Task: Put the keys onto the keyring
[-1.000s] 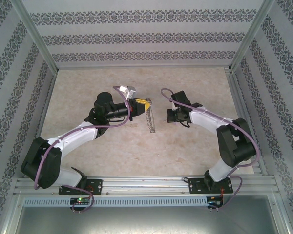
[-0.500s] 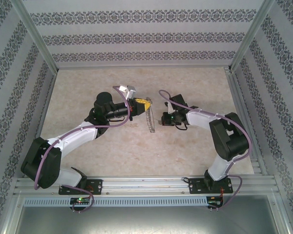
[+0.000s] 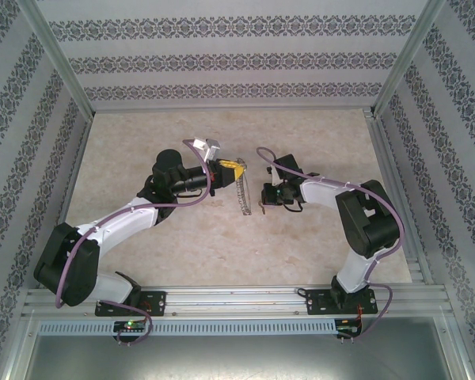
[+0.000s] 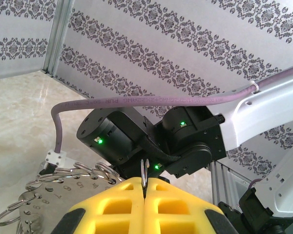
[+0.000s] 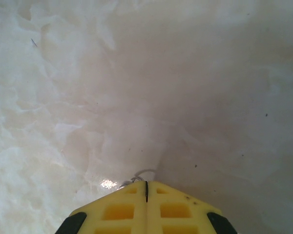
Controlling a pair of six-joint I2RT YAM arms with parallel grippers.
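In the top view my left gripper (image 3: 238, 168) holds the keyring (image 3: 243, 199), a thin dark scalloped loop hanging edge-on below its yellow fingers over the middle of the table. The left wrist view shows the left gripper (image 4: 145, 188) shut on a thin metal wire of the keyring (image 4: 145, 170), with small rings (image 4: 71, 171) fanning out to the left. My right gripper (image 3: 263, 195) is just right of the loop, with a clear gap between them, and low near the table top. Seen from the right wrist, the right gripper (image 5: 146, 185) is shut, and a thin silvery wire loop (image 5: 140, 176) pokes out at its tips. A small brownish key shows just below-left of the right gripper in the top view.
The marble-patterned table (image 3: 182, 245) is walled by patterned panels and metal posts (image 3: 59, 63). The right arm's black wrist housing (image 4: 136, 141) stands right in front of the left fingers. Both arm bases sit on the rail (image 3: 237, 299) at the near edge.
The right gripper has moved left, narrowing the gap to the hanging keyring. The left arm and the keyring have stayed where they were.
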